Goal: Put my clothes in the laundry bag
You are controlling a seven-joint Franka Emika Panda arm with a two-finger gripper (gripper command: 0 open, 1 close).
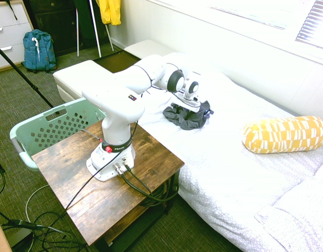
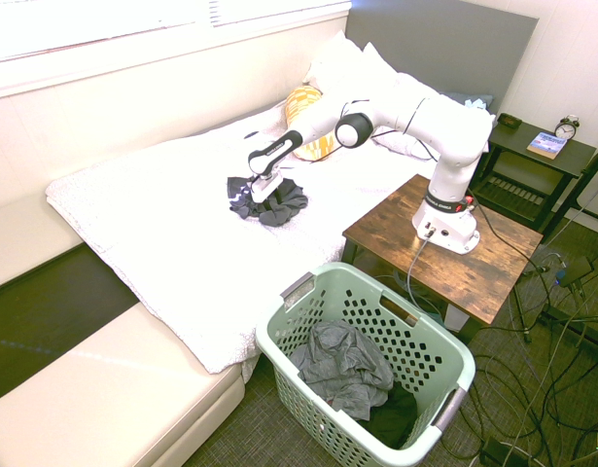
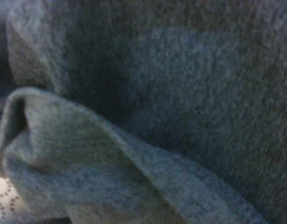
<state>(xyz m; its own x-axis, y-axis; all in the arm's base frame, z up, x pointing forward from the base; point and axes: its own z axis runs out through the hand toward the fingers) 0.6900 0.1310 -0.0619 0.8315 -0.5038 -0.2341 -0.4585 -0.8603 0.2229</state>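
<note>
Touching dark gray garment (image 2: 276,208) on bed (image 2: 172,233) | end effector (image 2: 265,197): finger spacing unclear

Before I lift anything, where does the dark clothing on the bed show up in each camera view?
First exterior view: dark clothing right of centre, beneath the gripper.
Second exterior view: just left of centre, upper half, also under the gripper.
Wrist view: blurred grey fabric fills nearly the whole picture.
Shared landmark: the patterned white bedding, visible at the wrist view's lower-left corner.
</note>
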